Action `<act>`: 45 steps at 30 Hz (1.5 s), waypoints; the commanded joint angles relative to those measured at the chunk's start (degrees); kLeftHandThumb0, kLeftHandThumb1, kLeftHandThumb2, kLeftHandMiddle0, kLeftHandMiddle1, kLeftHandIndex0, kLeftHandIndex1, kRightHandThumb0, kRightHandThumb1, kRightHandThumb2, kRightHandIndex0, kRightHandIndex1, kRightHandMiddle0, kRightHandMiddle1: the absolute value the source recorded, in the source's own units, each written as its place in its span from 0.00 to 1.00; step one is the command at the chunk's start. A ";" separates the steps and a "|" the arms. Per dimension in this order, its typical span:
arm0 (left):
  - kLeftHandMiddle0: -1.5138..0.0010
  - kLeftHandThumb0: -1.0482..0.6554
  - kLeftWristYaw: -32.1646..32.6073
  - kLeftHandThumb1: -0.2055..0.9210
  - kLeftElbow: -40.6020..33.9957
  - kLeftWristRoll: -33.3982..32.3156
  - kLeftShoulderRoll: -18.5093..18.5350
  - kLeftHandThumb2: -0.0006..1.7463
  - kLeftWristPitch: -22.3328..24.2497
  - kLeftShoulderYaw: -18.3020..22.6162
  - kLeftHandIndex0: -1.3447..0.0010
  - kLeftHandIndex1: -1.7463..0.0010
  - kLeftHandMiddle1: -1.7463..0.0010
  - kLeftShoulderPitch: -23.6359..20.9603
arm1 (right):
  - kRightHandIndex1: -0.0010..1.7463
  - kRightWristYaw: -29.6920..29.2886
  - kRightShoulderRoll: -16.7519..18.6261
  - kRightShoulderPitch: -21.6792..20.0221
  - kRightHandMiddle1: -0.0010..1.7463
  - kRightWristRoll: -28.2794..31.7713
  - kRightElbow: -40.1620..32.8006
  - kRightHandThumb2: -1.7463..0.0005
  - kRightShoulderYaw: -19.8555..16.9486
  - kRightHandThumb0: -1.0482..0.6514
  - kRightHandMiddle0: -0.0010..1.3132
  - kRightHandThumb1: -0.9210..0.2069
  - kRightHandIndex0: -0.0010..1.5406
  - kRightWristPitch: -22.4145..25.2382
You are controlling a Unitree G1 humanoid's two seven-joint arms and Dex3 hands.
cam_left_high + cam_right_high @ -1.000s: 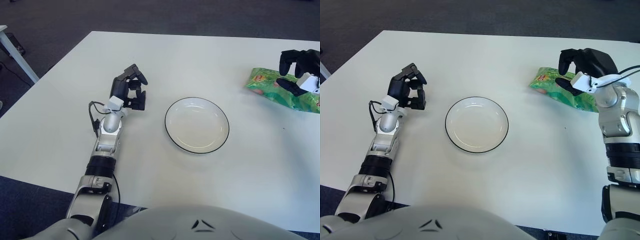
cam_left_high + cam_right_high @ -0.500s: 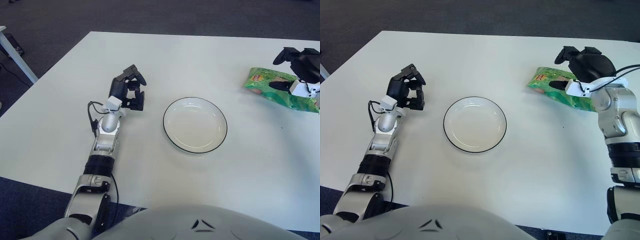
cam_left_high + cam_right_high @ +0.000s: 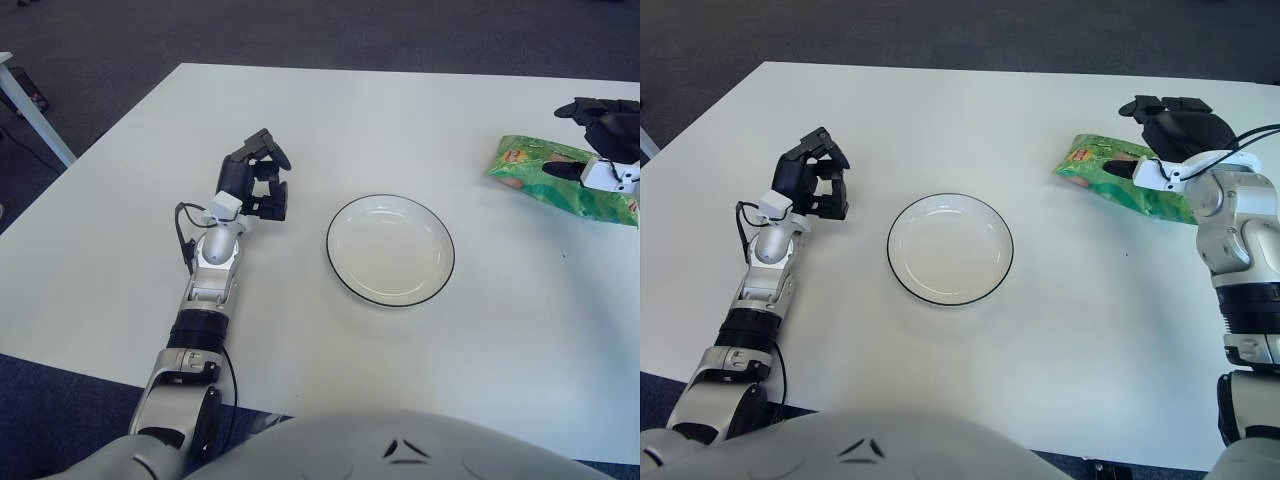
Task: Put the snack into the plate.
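Left hand (image 3: 812,180) lay left of the plate (image 3: 950,249), fingers curled, holding nothing. Plate sat mid-table (image 3: 940,380), bare. Green snack bag (image 3: 1118,182) lay at far right, well apart from the plate; print on it not legible. Right hand (image 3: 1170,125) was over the bag's far end, fingers extended, not closed on it; bag partly hidden beneath.

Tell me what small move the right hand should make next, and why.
Probably curl the fingers down and close them on the green foil snack bag. The right hand hovers open over the bag's far end without gripping it, and the white black-rimmed plate holds nothing. The left hand is beside the plate's left.
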 commanded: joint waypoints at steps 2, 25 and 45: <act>0.12 0.30 -0.05 0.34 2.74 -0.36 -1.01 0.85 0.01 0.05 0.46 0.00 0.00 3.74 | 0.00 1.97 -1.14 -3.93 0.07 0.89 4.72 0.63 1.30 0.00 0.00 0.00 0.00 -0.40; 0.11 0.29 0.79 0.32 3.02 0.89 -0.89 0.87 -1.47 0.33 0.44 0.00 0.00 4.08 | 0.00 7.09 -0.46 -16.93 0.00 1.80 25.88 0.58 8.94 0.00 0.00 0.00 0.00 -3.79; 0.11 0.29 -0.10 0.32 2.77 -0.33 -0.97 0.87 -1.00 0.73 0.44 0.00 0.00 4.13 | 0.00 8.44 3.71 -21.91 0.00 3.18 34.89 0.59 13.32 0.00 0.00 0.00 0.00 -3.37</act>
